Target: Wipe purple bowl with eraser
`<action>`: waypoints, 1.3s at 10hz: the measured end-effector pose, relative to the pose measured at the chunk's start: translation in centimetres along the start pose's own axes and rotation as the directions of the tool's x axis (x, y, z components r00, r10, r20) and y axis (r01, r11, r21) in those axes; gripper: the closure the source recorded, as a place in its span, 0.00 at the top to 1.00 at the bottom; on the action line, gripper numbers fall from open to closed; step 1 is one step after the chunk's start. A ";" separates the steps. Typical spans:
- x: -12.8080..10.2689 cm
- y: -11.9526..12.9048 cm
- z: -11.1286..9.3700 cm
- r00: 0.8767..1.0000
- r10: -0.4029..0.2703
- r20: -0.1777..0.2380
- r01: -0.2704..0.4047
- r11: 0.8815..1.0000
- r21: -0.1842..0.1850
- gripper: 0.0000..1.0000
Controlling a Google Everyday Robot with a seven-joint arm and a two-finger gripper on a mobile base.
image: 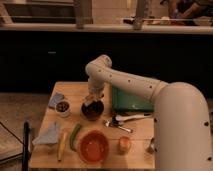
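The camera looks down at a light brown wooden table with a big white robot arm reaching over it from the right.

The gripper is at the end of the arm. It points down and sits right at the top of the small round dark purple bowl, near the back rim. The gripper is shut, but I cannot tell if it holds something. I cannot make out the eraser.

The purple bowl is in the middle of the table. Just to its left is a small white bowl with dark stuff inside. A flat green tray lies to the right of the purple bowl, partly under the arm. Shiny silver spoons or forks lie in front of the tray.

Near the front edge is a bigger round orange-red bowl. Left of it lie a long green vegetable and a long yellow thing, side by side. A grey-blue folded cloth is at the front left. A small orange cup stands right of the orange-red bowl.
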 end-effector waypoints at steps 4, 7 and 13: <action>-4.1 0.5 -0.4 0.992 -0.095 0.084 0.095 0.995 0.006 0.00; -5.5 3.2 -0.5 0.983 -0.109 0.145 0.111 0.994 -0.007 0.00; -0.2 7.4 -1.3 0.992 0.015 0.129 -0.009 0.999 -0.046 0.00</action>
